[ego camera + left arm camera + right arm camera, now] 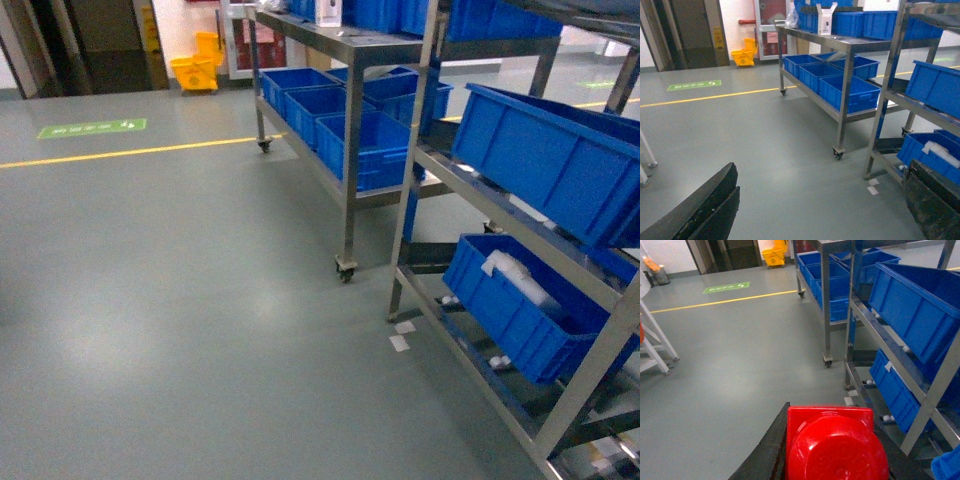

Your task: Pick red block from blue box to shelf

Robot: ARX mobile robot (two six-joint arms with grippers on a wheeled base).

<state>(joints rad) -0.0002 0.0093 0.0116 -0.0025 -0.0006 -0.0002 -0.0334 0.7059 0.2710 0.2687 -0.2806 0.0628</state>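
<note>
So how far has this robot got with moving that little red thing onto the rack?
The picking looks done: the small bright red block sits between the right gripper fingers in the right wrist view, out of any blue plastic bin. The left gripper is open and empty. In hand is the approach to the shiny silver steel shelf ahead on the right. Still left: setting the block on the shelf.

The red block (835,442) runs off the bottom edge in the right wrist view, and the shelf (520,225) is chopped by the right edge.
</note>
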